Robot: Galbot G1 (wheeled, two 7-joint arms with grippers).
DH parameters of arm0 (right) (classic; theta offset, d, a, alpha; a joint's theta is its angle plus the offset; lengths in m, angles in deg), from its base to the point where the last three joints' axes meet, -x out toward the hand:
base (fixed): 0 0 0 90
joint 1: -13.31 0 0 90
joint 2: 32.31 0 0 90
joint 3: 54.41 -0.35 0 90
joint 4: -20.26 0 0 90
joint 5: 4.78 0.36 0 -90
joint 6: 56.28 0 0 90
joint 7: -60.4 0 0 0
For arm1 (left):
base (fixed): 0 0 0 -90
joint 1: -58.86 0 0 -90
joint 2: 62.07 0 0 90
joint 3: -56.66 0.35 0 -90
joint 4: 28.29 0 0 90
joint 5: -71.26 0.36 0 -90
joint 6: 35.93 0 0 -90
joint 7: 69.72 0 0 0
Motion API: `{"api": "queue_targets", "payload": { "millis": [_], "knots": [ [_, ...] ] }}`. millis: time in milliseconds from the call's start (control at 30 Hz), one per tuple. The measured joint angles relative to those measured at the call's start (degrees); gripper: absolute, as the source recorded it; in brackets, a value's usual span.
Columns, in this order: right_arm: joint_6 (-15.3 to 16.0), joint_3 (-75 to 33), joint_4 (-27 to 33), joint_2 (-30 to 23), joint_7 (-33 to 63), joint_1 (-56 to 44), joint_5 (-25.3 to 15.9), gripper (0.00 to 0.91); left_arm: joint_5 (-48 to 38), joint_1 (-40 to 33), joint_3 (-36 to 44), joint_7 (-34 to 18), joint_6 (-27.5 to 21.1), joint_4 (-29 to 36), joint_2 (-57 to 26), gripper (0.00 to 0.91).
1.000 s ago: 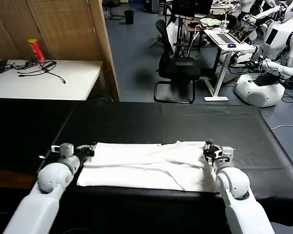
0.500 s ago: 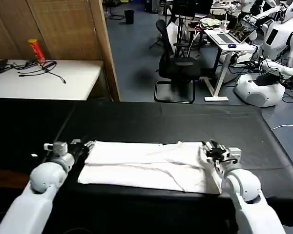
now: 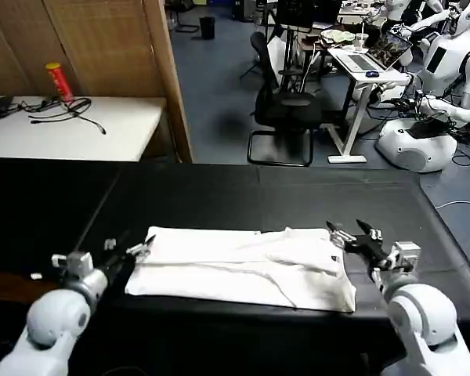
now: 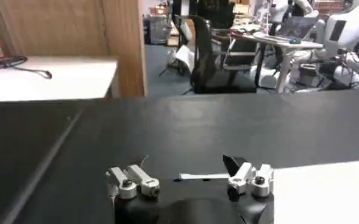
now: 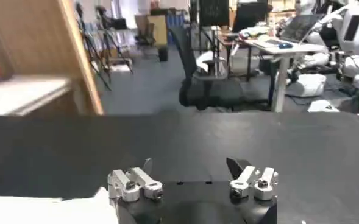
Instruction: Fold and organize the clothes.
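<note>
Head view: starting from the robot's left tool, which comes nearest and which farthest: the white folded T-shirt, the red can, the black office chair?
1. White folded T-shirt, on the black table beside the open left tool.
2. Red can, on the white table behind, left.
3. Black office chair, on the floor behind, right.

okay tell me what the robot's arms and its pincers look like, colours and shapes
Both arms are smooth glossy white shells with rounded, ball-like joints near the wrists. Each ends in a dark wrist block carrying a pincer: the left pincer and right pincer have slim black fingers tapering to points, mounted on small silver-grey metal brackets with round screw heads. No loose cables or printed markings are visible on them.
</note>
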Motion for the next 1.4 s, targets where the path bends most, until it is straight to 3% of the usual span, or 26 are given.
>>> {"api": "queue_targets", "payload": {
  "millis": [400,500,567,733,767,800,833,1067,1200,1400],
  "knots": [
    [-2.5,-2.1,-6.3,-0.6,1.4,-4.3,-0.1,0.878,2.7,4.2,-0.7,1.1,2.5,-1.5,3.8,0.878],
    [-2.7,-2.2,-6.8,-0.6,1.6,-4.5,-0.2,0.878,3.7,4.7,-0.5,1.5,3.2,-2.3,4.5,0.79],
    [-2.7,-2.3,-7.0,-0.6,1.6,-4.6,-0.2,0.878,3.5,4.9,-0.5,1.7,3.4,-2.6,5.0,0.663],
    [-2.7,-2.1,-7.4,-0.7,1.6,-4.6,-0.4,0.878,1.5,5.0,-0.6,1.7,3.5,-2.9,6.0,0.488],
    [-2.7,-2.0,-7.5,-0.7,1.6,-4.6,-0.5,0.878,0.9,5.0,-0.6,1.6,3.4,-3.0,6.2,0.332],
    [-2.7,-1.8,-7.6,-0.7,1.6,-4.5,-0.7,0.878,0.3,4.9,-0.7,1.6,3.1,-3.2,6.4,0.332],
    [-2.8,-1.7,-7.7,-0.8,1.6,-4.4,-0.8,0.878,0.3,4.9,-0.7,1.6,2.9,-3.3,6.6,0.205],
    [-3.7,-1.5,-8.1,-0.9,1.9,-4.1,-0.9,0.878,1.0,4.7,-0.5,2.3,0.9,-3.9,6.3,0.137],
    [-3.8,-1.6,-8.0,-1.0,1.8,-4.0,-0.9,0.878,2.0,4.6,-0.3,2.4,-0.1,-3.9,5.8,0.01],
    [-3.8,-1.7,-7.6,-1.1,1.8,-3.5,-1.0,0.878,7.7,3.9,0.0,2.3,0.8,-3.5,4.6,0.0]
  ]
}}
